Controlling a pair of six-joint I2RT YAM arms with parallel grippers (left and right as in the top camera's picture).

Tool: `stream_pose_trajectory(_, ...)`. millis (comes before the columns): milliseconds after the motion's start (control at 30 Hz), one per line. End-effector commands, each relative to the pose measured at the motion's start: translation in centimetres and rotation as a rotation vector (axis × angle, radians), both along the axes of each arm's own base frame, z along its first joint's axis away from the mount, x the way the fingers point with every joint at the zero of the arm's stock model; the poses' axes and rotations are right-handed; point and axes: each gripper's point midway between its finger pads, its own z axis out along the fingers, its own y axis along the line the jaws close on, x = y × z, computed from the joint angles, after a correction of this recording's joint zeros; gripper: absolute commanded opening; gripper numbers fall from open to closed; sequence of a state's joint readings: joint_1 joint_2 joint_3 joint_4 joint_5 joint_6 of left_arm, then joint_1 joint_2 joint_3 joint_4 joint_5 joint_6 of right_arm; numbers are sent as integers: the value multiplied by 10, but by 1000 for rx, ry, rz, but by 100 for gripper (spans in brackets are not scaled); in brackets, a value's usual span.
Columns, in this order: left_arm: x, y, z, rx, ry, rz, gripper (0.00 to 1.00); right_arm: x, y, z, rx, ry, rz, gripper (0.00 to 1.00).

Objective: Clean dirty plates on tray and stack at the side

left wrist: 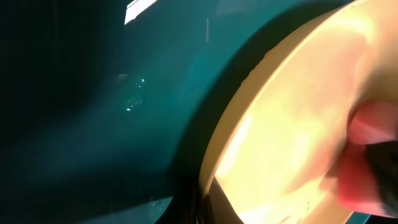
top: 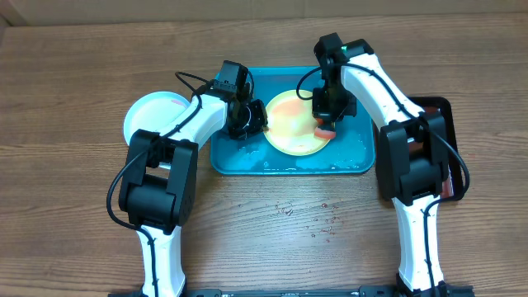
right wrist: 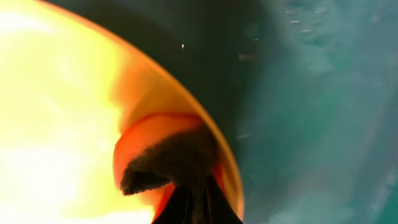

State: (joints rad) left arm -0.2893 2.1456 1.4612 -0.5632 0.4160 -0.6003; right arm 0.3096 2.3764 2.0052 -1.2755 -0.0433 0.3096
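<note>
Both wrist views are close and blurred. The left pincer's (top: 250, 122) fingers hardly show, but it sits closed at the left rim of the yellow plate (top: 293, 124), apparently pinching it. The right pincer (top: 327, 122) is clamped on a red sponge (top: 326, 133) pressed to the plate's right edge, its dark patch unclear. The plate lies face up inside the turquoise tray (top: 239, 157), whose long axis runs left to right across the surface (top: 82, 82). A pale plate (top: 148, 111) left of the tray is partly covered by the left arm, and the right arm hides most of a dark red tray (top: 436, 109)
</note>
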Motion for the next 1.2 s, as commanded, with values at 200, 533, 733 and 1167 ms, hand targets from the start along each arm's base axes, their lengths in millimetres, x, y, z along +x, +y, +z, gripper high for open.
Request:
stream_pose_trajectory(200,-3,8,-18,24,39,19,4,-53,85,-39,151,99,141,4)
stream_pose_trajectory(533,-4,6,-18,15,38,9,4,-40,152,-28,378,21,113,4)
stream_pose_trajectory(733,-4,6,-18,15,39,9,4,-5,141,-23,409,-75,57,4)
stream_pose_trajectory(1167,-4,5,-18,19,39,7,44,66,47,57,424,-243,-72,4)
